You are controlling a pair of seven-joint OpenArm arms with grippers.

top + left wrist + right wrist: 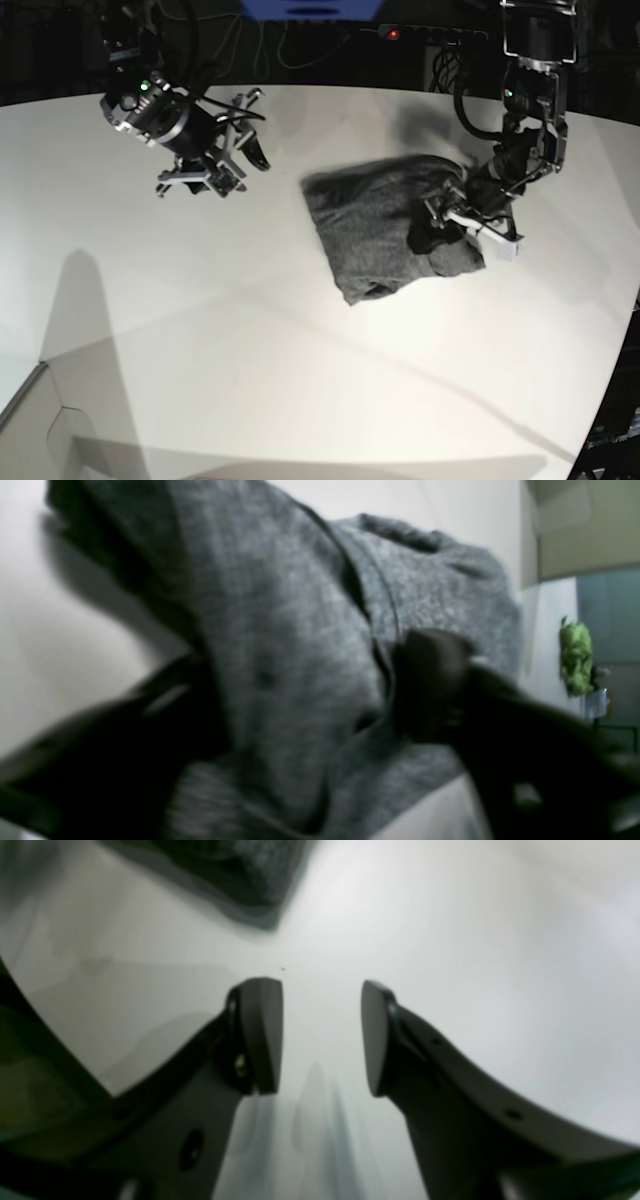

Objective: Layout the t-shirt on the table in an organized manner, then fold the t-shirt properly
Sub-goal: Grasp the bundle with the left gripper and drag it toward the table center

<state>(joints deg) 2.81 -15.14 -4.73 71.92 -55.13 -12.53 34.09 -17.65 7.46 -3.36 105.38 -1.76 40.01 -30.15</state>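
One grey t-shirt [365, 235] bunched beneath the left hand [432, 232], on white table [250, 350]

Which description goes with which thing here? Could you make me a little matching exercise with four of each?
Things
1. Shirt
2. Table
3. Left end effector
4. Right end effector

Descriptions
A. Open, away from the cloth
B. Dark grey, bunched up
C. Down at the cloth
D. White and smooth, underneath the cloth

Right pairs: 1-B, 2-D, 3-C, 4-A
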